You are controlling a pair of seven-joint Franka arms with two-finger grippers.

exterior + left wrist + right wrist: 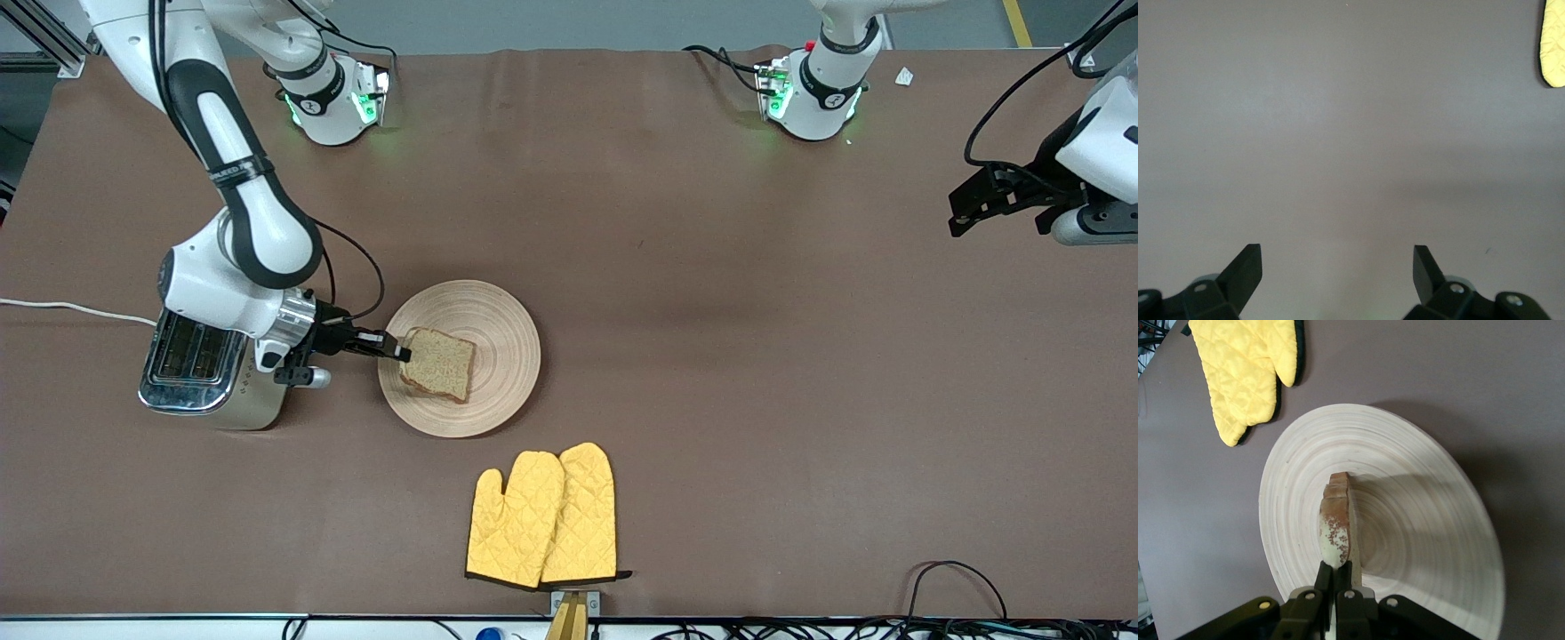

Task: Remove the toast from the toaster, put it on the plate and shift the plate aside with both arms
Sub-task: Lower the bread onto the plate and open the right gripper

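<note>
The right gripper is clamped on the toast, held over the plate at centre-left of the front view. If you release from here, the slice may tip or slide off the rim. The left gripper waits with jaws apart at the upper right.

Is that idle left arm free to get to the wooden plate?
Probably yes: the left gripper hangs open over bare table, nothing between it and the plate. The right gripper holds toast at its opposite edge.
</note>
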